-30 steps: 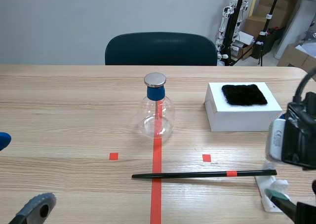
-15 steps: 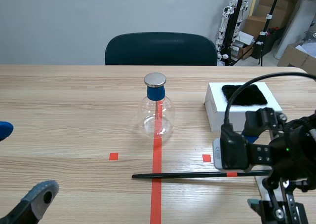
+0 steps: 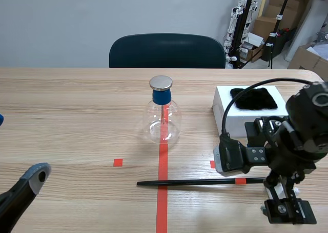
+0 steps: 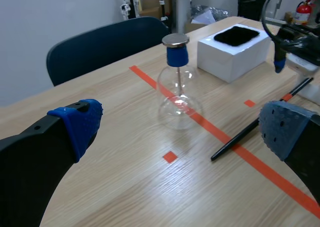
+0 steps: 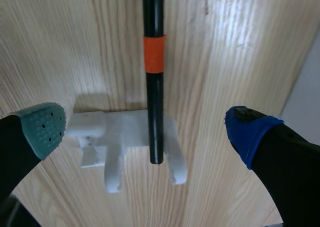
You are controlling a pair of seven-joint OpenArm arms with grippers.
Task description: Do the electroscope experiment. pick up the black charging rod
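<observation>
Nearest, on the right, a little white stand (image 5: 120,132) is cradling the right end of the black charging rod (image 3: 195,182). The rest of the rod is lying flat on the table, stretching left across the red tape line (image 3: 162,202), with an orange band (image 5: 154,54) near the stand end.

Further back in the middle, a clear glass flask (image 3: 163,125) is standing upright on the tape line. It's plugged with a blue stopper (image 3: 161,96) topped by a metal disc (image 3: 161,82), and a thin stem is hanging down inside it. Far right, a white box (image 3: 241,124) is carrying a black fuzzy pad (image 3: 253,98) on top.

The left gripper (image 4: 182,126) is sitting near left, spread wide and gripping nothing. The right gripper (image 5: 147,128) is also gaping wide, one finger on each side of the rod's stand end, neither touching it.
</observation>
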